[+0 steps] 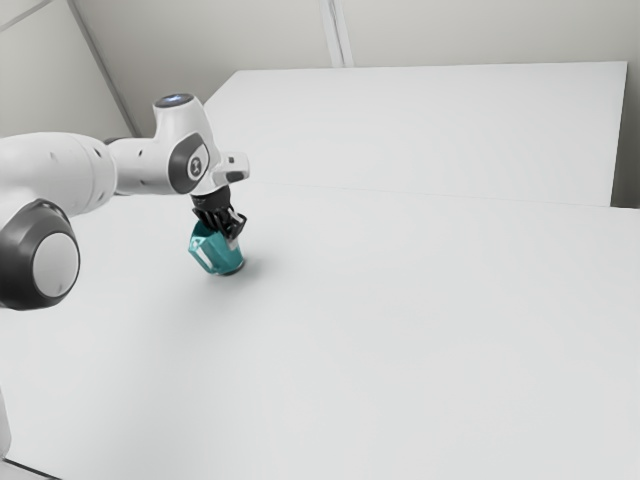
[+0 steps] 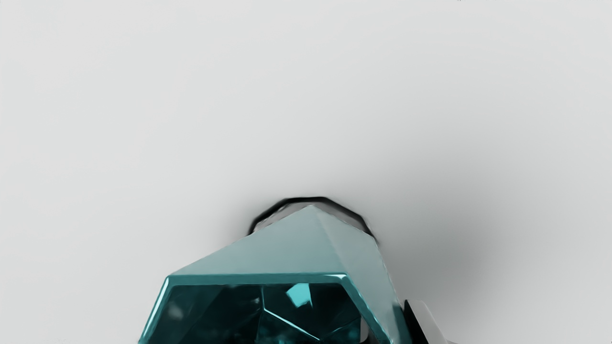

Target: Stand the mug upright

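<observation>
In the exterior view my gripper [image 1: 231, 236] points down at the rim of the teal mug [image 1: 221, 256]. The mug leans, its dark base low at the table and its mouth toward the exterior view's upper left, with the handle on the left side. Looking from the wrist view, the faceted mug [image 2: 287, 243] shows its open mouth and a dark-edged base beyond. My gripper [image 2: 388, 329] is shut on the mug's wall, one finger outside and a small part of the other visible inside the mouth. Whether the base touches the table cannot be told.
The white table [image 1: 400, 330] extends around the mug and far to the exterior view's right. Behind it stands another white surface [image 1: 430, 130], with pale walls beyond. A soft shadow lies on the table beside the mug.
</observation>
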Controlling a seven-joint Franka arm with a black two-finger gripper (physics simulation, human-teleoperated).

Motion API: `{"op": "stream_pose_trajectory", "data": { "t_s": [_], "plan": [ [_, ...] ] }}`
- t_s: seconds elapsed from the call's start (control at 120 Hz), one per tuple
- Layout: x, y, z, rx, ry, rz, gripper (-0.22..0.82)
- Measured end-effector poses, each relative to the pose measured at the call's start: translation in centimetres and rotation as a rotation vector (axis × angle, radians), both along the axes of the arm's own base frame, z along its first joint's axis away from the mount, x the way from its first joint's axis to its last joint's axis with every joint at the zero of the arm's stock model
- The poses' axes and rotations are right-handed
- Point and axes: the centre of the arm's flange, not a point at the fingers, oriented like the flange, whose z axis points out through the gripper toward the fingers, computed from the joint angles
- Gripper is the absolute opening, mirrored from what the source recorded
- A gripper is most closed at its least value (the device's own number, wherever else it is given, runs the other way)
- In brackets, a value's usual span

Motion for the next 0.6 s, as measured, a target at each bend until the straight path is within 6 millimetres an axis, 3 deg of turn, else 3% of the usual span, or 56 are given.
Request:
{"op": "stream_pose_trajectory", "data": {
  "t_s": [0.175, 0.275, 0.333, 0.408, 0.492, 0.6],
  "plan": [
    [0.0, 0.0, -0.1, -0.004, 0.001, 0.053, 0.30],
    [0.5, 0.0, 2.1, -0.003, -0.029, 0.076, 0.40],
    [1.6, -0.2, 6.2, 0.002, -0.079, 0.080, 0.45],
    [2.3, -0.7, 13.0, 0.009, -0.146, 0.081, 0.49],
    [0.3, -1.3, 20.1, 0.000, -0.162, 0.086, 0.53],
    [-3.0, -3.6, 29.1, -0.018, -0.161, 0.066, 0.56]
  ]
}}
